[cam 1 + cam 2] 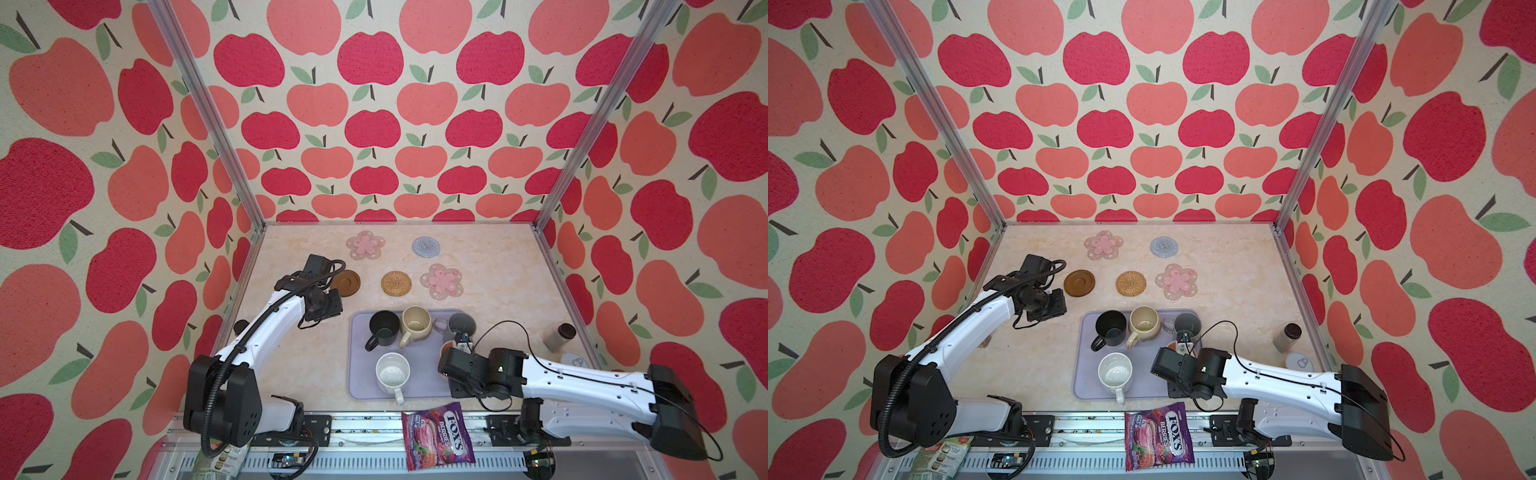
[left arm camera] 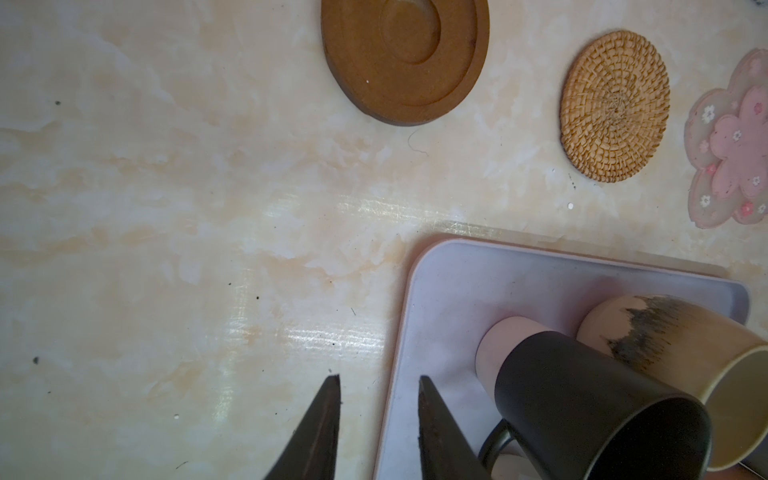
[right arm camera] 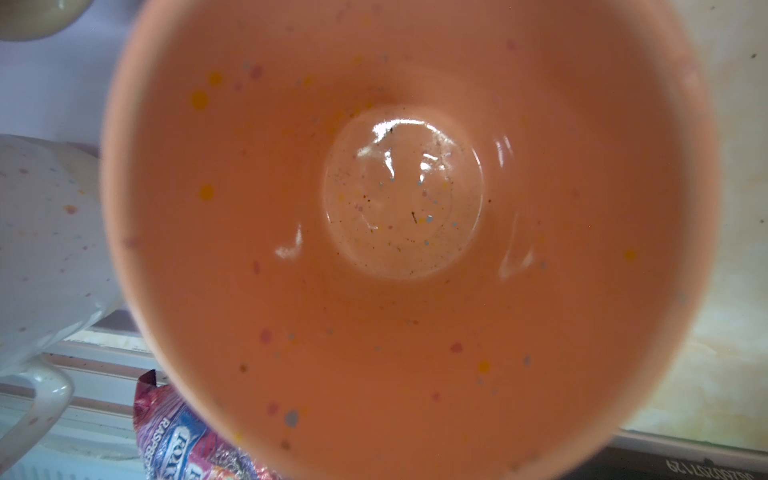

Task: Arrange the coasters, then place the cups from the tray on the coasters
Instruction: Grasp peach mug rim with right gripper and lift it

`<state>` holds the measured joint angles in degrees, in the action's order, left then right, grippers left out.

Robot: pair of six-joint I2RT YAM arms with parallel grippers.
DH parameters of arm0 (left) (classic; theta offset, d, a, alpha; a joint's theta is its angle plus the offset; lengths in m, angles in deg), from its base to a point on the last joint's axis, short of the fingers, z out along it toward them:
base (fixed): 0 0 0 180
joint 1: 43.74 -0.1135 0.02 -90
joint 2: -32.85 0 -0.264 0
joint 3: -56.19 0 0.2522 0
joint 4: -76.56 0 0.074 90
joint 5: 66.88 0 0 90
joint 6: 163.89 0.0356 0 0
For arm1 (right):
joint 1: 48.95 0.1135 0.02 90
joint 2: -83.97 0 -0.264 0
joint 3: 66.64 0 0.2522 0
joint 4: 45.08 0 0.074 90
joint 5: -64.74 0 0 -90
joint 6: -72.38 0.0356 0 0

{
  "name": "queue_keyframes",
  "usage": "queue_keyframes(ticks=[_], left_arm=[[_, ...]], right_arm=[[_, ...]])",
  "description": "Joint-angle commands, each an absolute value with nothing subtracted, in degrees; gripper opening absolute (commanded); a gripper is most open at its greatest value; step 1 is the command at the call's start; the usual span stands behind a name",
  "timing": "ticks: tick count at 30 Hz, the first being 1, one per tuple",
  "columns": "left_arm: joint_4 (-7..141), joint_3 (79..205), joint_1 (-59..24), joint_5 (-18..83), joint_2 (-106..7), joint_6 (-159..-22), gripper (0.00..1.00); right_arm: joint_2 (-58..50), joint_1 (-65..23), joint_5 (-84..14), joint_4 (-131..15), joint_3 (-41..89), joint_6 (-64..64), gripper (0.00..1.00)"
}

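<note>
Five coasters lie on the table behind the tray: a pink flower point(image 1: 365, 245), a grey-blue knit one point(image 1: 426, 247), a dark brown disc point(image 1: 345, 283), a rattan round point(image 1: 396, 283) and another pink flower point(image 1: 441, 281). The lavender tray point(image 1: 361, 386) holds the black cup point(image 1: 383, 328), beige cup point(image 1: 416, 324), grey cup point(image 1: 461, 324) and speckled white cup point(image 1: 392, 372). The orange cup point(image 3: 399, 232) fills the right wrist view; my right gripper point(image 1: 451, 361) sits right over it, its fingers hidden. My left gripper point(image 2: 377, 380) hovers open and empty over the tray's back left corner.
A purple candy bag point(image 1: 438, 434) lies at the table's front edge. A brown-lidded jar point(image 1: 559, 337) and a white round can point(image 1: 575, 360) stand by the right wall. Another jar point(image 1: 240, 326) is by the left wall, behind my left arm.
</note>
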<state>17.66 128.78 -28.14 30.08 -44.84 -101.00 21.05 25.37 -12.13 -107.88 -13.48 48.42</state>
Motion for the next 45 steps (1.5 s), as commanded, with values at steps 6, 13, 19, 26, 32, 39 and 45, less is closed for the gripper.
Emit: queue_keyframes(ticks=[6, 13, 19, 26, 32, 39, 45], left_arm=[[17.71, 128.28, -28.27, 30.72, -45.61, -101.27, 0.34], [17.58, 128.37, -28.01, 30.76, -45.26, -101.38, 0.34], [17.19, 128.45, -27.83, 30.76, -44.75, -101.22, 0.34], [16.50, 129.25, -27.72, 30.76, -44.37, -101.12, 0.34], [16.05, 129.96, -27.48, 30.83, -44.13, -100.96, 0.34], [15.43, 130.89, -27.28, 31.03, -44.13, -100.87, 0.34], [15.34, 131.88, -27.22, 31.03, -44.60, -100.87, 0.34]], right_arm=[[21.70, 24.98, -11.00, -109.42, -13.15, 48.72, 0.02], [23.06, 26.13, -10.51, -110.21, -12.38, 48.94, 0.00], [21.41, 28.25, -9.73, -112.18, -10.26, 48.78, 0.00], [22.75, 30.36, -7.82, -114.42, -8.86, 49.97, 0.00], [27.09, 31.89, -5.70, -117.99, -8.59, 52.64, 0.00], [30.90, 32.09, -4.03, -122.20, -8.38, 54.68, 0.00], [32.35, 32.35, -3.47, -126.66, -7.64, 56.26, 0.00]])
